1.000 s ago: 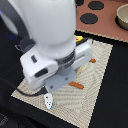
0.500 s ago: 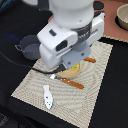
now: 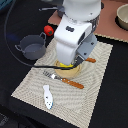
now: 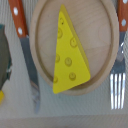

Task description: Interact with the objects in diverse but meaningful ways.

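Note:
A yellow holed cheese wedge (image 4: 66, 52) lies on a round wooden plate (image 4: 95, 30), seen from straight above in the wrist view. In the exterior view my gripper (image 3: 69, 64) hangs just over that plate (image 3: 70, 73). Only a sliver of the cheese wedge (image 3: 64, 65) shows under it, and the arm hides the fingers. A white fish (image 3: 47, 96) lies on the mat's near corner. A grey two-handled pot (image 3: 31, 47) stands at the exterior view's left, with a red tomato (image 3: 49, 30) behind it. The yellow block is out of view.
A beige placemat (image 3: 100, 85) carries the plate. An orange-handled fork (image 3: 64, 80) lies in front of the plate, and an orange-handled knife (image 3: 90, 60) lies beside it. A black cable (image 3: 47, 65) crosses the mat. A bowl (image 3: 122, 17) stands at the far right on a brown board.
The arm has moved back and toward the exterior view's right, from over the fish and fork to over the wooden plate. The fish and fork are now uncovered.

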Motion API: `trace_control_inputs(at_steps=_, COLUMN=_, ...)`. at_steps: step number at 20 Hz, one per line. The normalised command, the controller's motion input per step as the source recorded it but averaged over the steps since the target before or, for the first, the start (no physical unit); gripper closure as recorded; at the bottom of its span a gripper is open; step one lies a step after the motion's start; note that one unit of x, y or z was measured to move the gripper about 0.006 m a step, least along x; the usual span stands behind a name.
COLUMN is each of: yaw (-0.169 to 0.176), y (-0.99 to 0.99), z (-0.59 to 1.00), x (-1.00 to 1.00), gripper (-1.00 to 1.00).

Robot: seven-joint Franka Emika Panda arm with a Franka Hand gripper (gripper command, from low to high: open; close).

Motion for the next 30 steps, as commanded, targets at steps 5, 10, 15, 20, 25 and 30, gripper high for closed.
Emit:
trace_control_inputs(at_steps=5, yaw=0.117, y=0.12, z=-0.46, x=-0.34, gripper=-1.00)
trace_control_inputs(at_steps=10, yaw=0.066, y=0.10, z=-0.45, x=-0.16, gripper=-1.00)
trace_control_inputs(at_steps=15, yaw=0.009, y=0.14, z=-0.34, x=-0.01, gripper=-1.00)
trace_control_inputs(at_steps=20, yaw=0.000, y=0.11, z=-0.32, x=-0.01, gripper=-1.00)
trace_control_inputs(at_steps=25, yaw=0.000, y=0.08, z=-0.26, x=0.00, gripper=1.00)
trace_control_inputs(at_steps=30, yaw=0.000, y=0.05, z=-0.22, x=0.00, gripper=1.00)
